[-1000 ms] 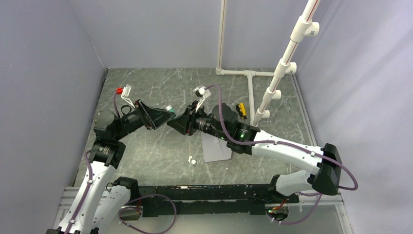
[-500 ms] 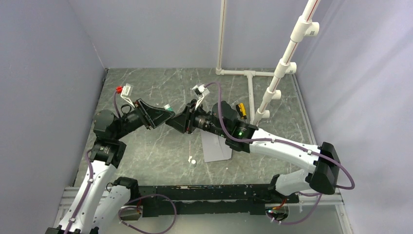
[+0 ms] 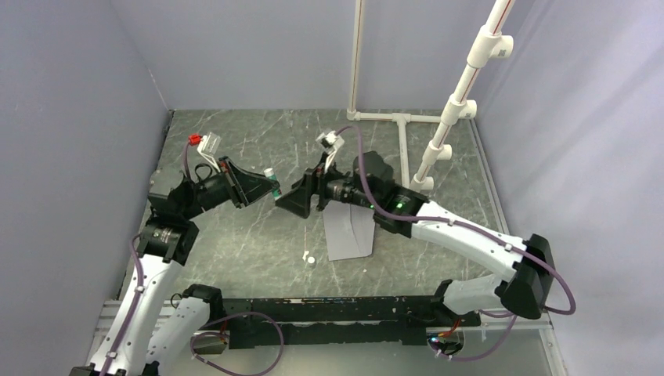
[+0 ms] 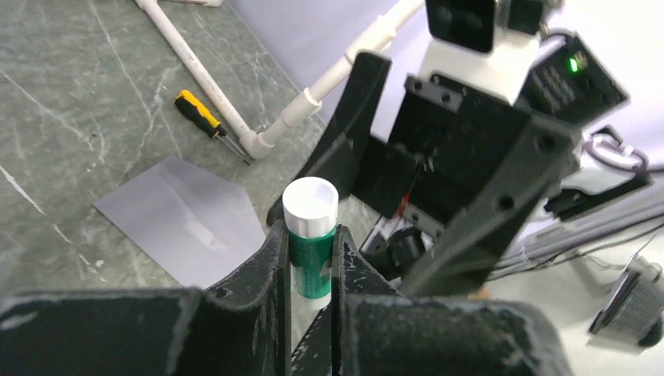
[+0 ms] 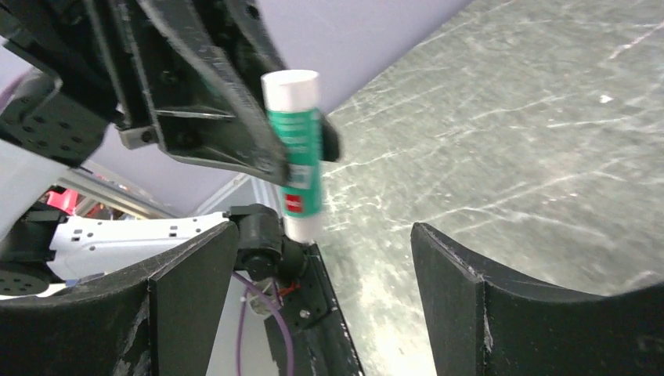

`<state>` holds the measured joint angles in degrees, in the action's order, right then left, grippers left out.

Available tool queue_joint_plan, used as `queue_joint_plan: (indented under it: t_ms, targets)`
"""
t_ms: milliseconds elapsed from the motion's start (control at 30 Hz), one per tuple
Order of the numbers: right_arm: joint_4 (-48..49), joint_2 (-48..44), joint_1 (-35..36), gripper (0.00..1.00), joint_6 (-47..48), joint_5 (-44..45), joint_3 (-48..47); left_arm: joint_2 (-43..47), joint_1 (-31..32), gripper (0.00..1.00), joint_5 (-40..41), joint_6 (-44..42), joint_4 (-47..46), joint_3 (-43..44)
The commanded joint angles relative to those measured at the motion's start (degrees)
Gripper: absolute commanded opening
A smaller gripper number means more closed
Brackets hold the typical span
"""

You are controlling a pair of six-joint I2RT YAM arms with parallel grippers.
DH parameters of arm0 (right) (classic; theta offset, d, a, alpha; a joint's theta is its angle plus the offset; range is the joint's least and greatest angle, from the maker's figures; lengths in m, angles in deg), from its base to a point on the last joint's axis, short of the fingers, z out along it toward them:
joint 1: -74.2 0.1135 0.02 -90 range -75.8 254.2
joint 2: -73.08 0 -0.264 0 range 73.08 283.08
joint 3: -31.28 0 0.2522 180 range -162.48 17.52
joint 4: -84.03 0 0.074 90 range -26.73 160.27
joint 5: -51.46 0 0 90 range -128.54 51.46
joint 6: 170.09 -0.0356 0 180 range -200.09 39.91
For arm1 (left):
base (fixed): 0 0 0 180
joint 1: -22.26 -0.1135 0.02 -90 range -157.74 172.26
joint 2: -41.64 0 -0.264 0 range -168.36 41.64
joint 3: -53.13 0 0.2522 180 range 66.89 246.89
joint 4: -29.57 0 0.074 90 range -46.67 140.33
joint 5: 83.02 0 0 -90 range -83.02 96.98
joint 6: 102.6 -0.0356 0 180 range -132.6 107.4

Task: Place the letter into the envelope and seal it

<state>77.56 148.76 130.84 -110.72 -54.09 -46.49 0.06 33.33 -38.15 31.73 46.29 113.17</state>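
The grey envelope [image 3: 350, 235] lies flat on the marble table under the right arm, and it also shows in the left wrist view as the envelope [image 4: 184, 219]. The letter is hidden. My left gripper [image 3: 270, 186] is shut on a green glue stick [image 4: 311, 251] with a white end, held upright between its fingers [image 4: 274, 258] above the table. My right gripper [image 3: 294, 202] faces it a short way to the right. Its jaws stand wide open and empty, with the glue stick [image 5: 296, 157] just beyond them.
A white PVC pipe frame [image 3: 403, 133] stands at the back right. A yellow-handled screwdriver [image 4: 202, 116] lies beside the pipe. A small white piece [image 3: 310, 258] rests on the table left of the envelope. Grey walls close in on three sides.
The right gripper has opened wide and drawn back a little to the right. The left gripper has shut on the glue stick and now holds it alone.
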Motion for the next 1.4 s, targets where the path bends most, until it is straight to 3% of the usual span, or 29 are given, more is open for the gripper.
queue_joint_plan:
  t_ms: [0, 133, 267, 667, 800, 1033, 1133, 1267, 1367]
  targets:
    - [-6.3, -5.8, -3.5, 0.85, 3.7, -9.0, -1.8, -2.5, -0.1, 0.02, -8.3, -15.2, 9.1, 7.2]
    - [-7.0, -6.0, -3.7, 0.76, 0.8, -6.8, -5.0, -6.5, -0.1, 0.02, -18.2, -25.0, 15.9, 11.3]
    - [-6.1, -2.5, -3.7, 0.65, -3.9, -5.6, -10.0, -8.5, -0.1, 0.02, -19.0, -31.0, 22.2, 13.6]
    - [-14.4, 4.5, -2.0, 0.53, -3.4, 1.7, -17.4, -7.5, 0.0, 0.03, -17.2, -27.9, 16.5, 11.1]
    - [-13.2, 5.4, -2.0, 0.39, -3.2, -1.0, -17.3, -7.5, 0.0, 0.02, -17.2, -27.9, 16.8, 11.1]
    - [-10.8, 4.5, -2.0, 0.34, -2.3, -6.7, -14.8, -7.0, 0.0, 0.03, -17.2, -28.7, 17.9, 11.6]
    - [-11.2, 4.1, -2.0, 0.23, -1.9, -8.1, -14.5, -6.9, 0.0, 0.02, -17.2, -28.5, 17.8, 11.6]
    - [-9.7, 3.5, -2.4, 0.00, -1.3, -11.7, -13.5, -6.6, 0.0, 0.03, -17.8, -27.2, 17.4, 11.6]
    - [-4.8, 1.6, -4.2, 0.00, 0.5, -17.0, -10.6, -5.8, 0.0, 0.03, -19.9, -25.5, 16.0, 11.3]
